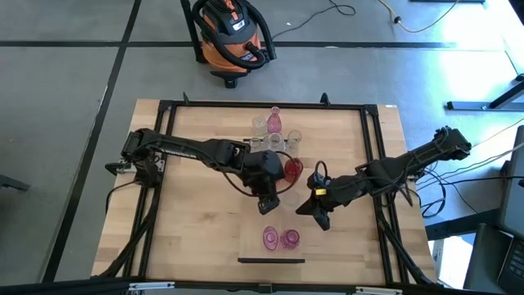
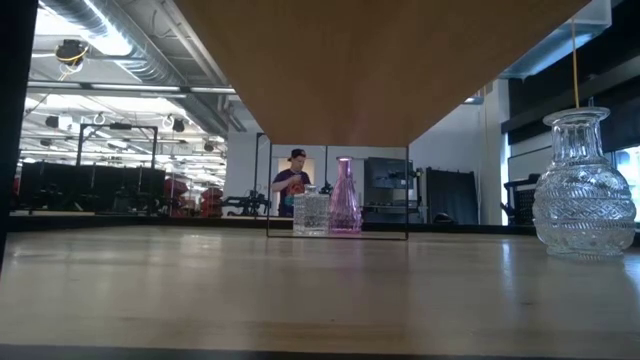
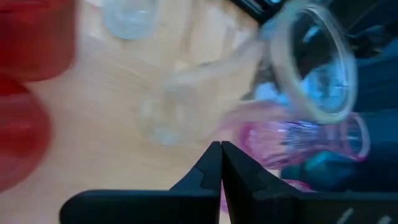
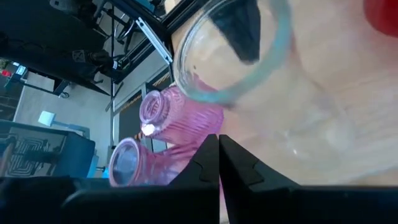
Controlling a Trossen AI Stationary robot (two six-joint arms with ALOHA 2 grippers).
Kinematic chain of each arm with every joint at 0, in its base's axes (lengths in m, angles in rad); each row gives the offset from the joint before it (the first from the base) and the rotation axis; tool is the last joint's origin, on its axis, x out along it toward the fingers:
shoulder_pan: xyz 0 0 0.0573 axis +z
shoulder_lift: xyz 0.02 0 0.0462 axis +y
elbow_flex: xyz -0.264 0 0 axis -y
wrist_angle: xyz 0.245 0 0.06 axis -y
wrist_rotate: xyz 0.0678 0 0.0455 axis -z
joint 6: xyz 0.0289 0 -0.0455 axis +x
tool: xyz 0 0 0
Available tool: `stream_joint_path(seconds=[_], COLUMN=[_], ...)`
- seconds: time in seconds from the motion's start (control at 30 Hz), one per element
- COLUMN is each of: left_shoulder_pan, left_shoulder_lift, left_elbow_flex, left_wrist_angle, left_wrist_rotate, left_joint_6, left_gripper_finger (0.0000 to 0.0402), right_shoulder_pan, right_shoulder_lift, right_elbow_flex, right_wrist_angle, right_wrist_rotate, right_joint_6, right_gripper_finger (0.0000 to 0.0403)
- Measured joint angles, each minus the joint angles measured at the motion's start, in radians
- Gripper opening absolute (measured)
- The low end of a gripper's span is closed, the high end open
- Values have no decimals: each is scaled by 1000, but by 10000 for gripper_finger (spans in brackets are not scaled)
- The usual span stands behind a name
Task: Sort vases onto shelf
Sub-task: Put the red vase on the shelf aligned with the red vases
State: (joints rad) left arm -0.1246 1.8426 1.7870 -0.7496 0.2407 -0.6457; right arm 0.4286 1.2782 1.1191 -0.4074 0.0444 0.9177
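Grey concrete floor surrounds the wooden table (image 1: 196, 229) in the high view, an orange shop vacuum (image 1: 233, 37) behind it; the left gripper (image 1: 268, 206) and right gripper (image 1: 318, 215) hover mid-table, both with fingers pressed together and holding nothing, near a red vase (image 1: 293, 170), while two pink vases (image 1: 279, 238) stand on the shelf (image 1: 271, 246). Low view: a clear cut-glass vase (image 2: 583, 190) stands at right, a pink bottle vase (image 2: 345, 200) farther back (a person stands beyond). Both wrist views show blurred pink and clear glass past closed fingertips.
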Motion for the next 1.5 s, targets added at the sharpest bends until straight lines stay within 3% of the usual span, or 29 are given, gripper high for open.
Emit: stream_joint_path(seconds=[0.23,0.53,0.77,0.9,1.1,1.27,1.37,1.5], left_shoulder_pan=[-8,0,1,-4,-72,-152,-182,-222], left_shoulder_lift=[-85,-172,-179,-202,-262,-322,-374,-470], left_elbow_flex=[0,0,0,0,0,-9,-84,-306], left_wrist_angle=[-168,-35,-54,-198,-561,-671,-662,-532], left_wrist_rotate=[-97,-132,-162,-212,-392,-513,-535,-536], left_joint_6=[-8,1,2,2,-74,-205,-296,-433], left_gripper_finger=[0,0,0,0,0,0,0,0], right_shoulder_pan=[3,3,3,3,3,3,3,3], right_shoulder_lift=[-94,-184,-185,-185,-184,-184,-184,-184], right_elbow_flex=[0,0,0,0,0,0,0,0], right_wrist_angle=[-189,-248,-250,-263,-306,-325,-330,-330], right_wrist_rotate=[29,108,162,194,201,210,212,216], right_joint_6=[43,47,51,72,84,73,68,43], right_gripper_finger=[0,0,0,0,0,0,0,0])
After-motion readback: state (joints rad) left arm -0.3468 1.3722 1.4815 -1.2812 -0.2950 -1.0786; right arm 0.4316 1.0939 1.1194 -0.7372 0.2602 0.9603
